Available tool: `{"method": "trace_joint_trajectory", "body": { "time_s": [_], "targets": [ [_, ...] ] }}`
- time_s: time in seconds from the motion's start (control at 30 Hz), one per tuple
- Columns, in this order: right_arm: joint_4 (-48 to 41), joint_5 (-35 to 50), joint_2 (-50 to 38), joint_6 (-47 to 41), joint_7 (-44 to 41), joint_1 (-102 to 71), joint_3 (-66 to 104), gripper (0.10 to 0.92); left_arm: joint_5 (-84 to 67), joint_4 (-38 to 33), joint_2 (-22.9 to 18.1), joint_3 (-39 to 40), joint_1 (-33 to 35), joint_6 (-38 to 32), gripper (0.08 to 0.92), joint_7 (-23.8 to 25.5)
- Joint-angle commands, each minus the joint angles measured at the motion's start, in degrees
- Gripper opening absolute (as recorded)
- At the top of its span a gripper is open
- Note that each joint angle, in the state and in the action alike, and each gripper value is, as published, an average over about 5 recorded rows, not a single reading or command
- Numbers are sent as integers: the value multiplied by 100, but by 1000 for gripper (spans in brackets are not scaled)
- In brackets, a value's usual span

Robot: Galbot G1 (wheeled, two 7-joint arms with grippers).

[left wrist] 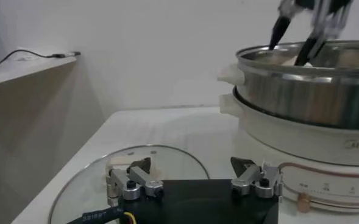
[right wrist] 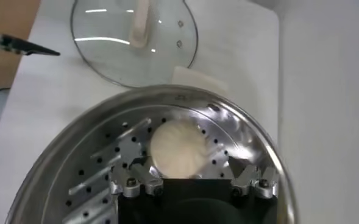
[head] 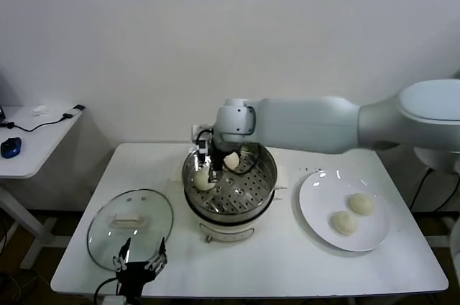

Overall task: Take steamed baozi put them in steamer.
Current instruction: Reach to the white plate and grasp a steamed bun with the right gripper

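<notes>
Right gripper (head: 210, 169) inside the steamer (head: 267, 175), at its left side; one bun (right wrist: 178, 148) on the perforated tray directly under it between the spread fingers, a second bun (head: 231, 160) just to its right and behind, also in the steamer. Plate (head: 316, 208) well to the gripper's right on the table (head: 287, 262), carrying two buns (head: 361, 203) (head: 344, 222) side by side. Glass lid (head: 130, 224) lies flat to the gripper's left and nearer the robot, with the left gripper (head: 142, 262) at the lid's near edge.

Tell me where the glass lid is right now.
In the head view, the glass lid lies flat on the table's left front, beside the steamer, just behind the left gripper.
</notes>
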Motion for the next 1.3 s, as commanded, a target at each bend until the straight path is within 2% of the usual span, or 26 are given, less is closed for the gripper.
{"method": "trace_joint_trajectory", "body": {
  "time_s": [0.03, 0.3, 0.53, 0.9, 1.3],
  "targets": [
    [455, -415, -1588, 1199, -1797, 1248, -309, 823, -5, -1, 11, -1, -2, 2, 823, 3],
    [999, -1479, -3541, 1606, -2222, 1714, -1809, 823, -30, 15, 19, 0, -74, 39, 823, 4],
    [889, -2368, -4354, 1515, -2056, 418, -1478, 823, -43, 14, 21, -59, -71, 77, 823, 8],
    [355, -3177, -4510, 1222, -1708, -1744, -28, 823, -155, 57, 14, -125, -64, 134, 823, -5],
    [-167, -3302, -4070, 917, -1200, -2915, 909, 823, -133, 154, 23, -103, -103, 137, 823, 6]
  ]
}}
